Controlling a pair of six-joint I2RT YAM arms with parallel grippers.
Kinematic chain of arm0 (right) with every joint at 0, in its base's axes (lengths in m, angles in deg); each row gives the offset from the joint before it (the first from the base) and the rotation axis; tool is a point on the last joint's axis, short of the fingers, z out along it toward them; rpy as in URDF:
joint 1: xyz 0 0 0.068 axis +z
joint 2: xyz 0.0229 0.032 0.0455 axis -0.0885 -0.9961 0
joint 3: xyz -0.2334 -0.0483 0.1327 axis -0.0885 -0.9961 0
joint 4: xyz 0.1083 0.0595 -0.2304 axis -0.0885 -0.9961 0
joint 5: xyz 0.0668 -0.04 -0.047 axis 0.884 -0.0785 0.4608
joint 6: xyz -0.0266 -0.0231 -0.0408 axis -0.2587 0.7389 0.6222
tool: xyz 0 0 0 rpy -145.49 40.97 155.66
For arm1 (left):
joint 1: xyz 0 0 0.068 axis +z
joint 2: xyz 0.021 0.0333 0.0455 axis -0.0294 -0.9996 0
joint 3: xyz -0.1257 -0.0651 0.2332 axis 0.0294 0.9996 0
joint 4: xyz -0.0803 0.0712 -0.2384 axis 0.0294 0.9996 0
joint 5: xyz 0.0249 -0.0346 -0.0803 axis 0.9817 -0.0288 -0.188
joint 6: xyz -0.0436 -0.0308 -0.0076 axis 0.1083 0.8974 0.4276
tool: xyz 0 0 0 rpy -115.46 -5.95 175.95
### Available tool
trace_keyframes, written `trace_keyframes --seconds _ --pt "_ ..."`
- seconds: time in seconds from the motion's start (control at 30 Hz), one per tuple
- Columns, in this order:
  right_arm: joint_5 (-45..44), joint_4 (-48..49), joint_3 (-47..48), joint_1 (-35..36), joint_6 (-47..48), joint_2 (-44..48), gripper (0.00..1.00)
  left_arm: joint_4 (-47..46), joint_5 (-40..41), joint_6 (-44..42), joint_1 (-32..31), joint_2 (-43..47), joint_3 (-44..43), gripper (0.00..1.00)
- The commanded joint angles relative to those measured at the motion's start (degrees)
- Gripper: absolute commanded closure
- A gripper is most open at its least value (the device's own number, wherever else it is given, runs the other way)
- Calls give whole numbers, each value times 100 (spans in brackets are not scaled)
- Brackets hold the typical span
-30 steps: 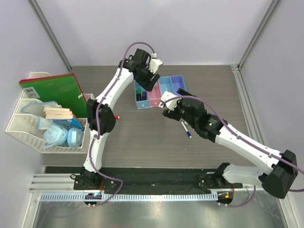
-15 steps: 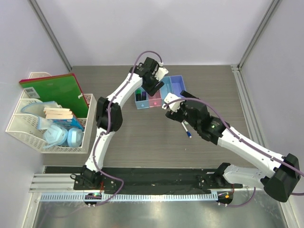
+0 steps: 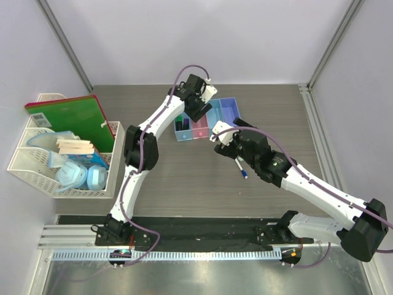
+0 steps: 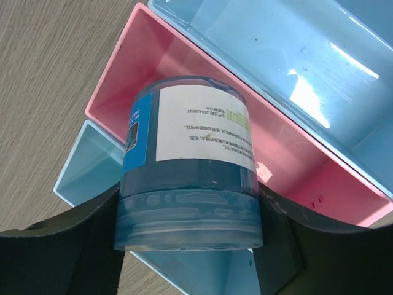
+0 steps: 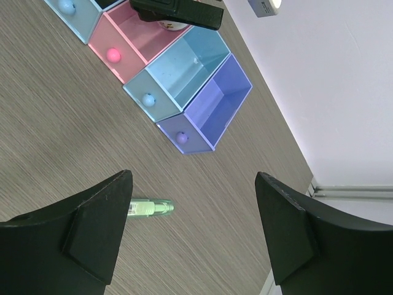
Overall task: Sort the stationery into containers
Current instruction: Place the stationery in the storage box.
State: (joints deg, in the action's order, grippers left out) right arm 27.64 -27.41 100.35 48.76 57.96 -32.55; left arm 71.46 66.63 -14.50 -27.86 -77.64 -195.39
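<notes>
On the wooden table (image 3: 184, 178) stood a row of 4 joined bins (image 3: 228, 109); the left gripper (image 3: 198, 107) was clamped around the round blue jar (image 4: 190, 160), holding it over the pink bin (image 4: 295, 166), 2nd from the left; the right gripper (image 5: 193, 233) hung wide and empty above the table; a blue-capped white marker (image 3: 241, 168) lay beside that arm; a tiny green-white bottle (image 5: 150, 208) lay flat beneath it.

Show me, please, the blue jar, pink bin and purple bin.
blue jar (image 4: 199, 129): left wrist view, white label.
pink bin (image 4: 132, 58): left wrist view, end wall.
purple bin (image 5: 215, 103): right wrist view, bare inside.
</notes>
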Motion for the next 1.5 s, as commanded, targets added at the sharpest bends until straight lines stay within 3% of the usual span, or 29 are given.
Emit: trace_keyframes --seconds 0.0,0.13,0.27,0.53,0.8,1.23,1.33,1.47 --pt "44 292 -31 -18 -102 137 15 -272 178 -12 18 285 33 25" --pt "44 292 -23 -26 -102 155 15 -280 213 -20 10 320 94 13" --pt "53 292 -31 -18 -129 172 15 -280 240 -3 1 356 121 9" --pt "79 292 -23 -18 -164 181 15 -526 415 59 -17 478 270 8" --pt "106 292 -31 -18 -181 172 15 -1264 1407 -29 -122 698 736 8" --pt "150 292 -40 -18 -217 155 15 -2231 2217 50 -149 971 1220 9" --pt "132 292 -40 -18 -217 163 15 -2205 1955 -29 -149 1110 1342 8" --pt "158 292 -58 -18 -234 181 15 -1786 752 -345 -140 1375 1606 6"
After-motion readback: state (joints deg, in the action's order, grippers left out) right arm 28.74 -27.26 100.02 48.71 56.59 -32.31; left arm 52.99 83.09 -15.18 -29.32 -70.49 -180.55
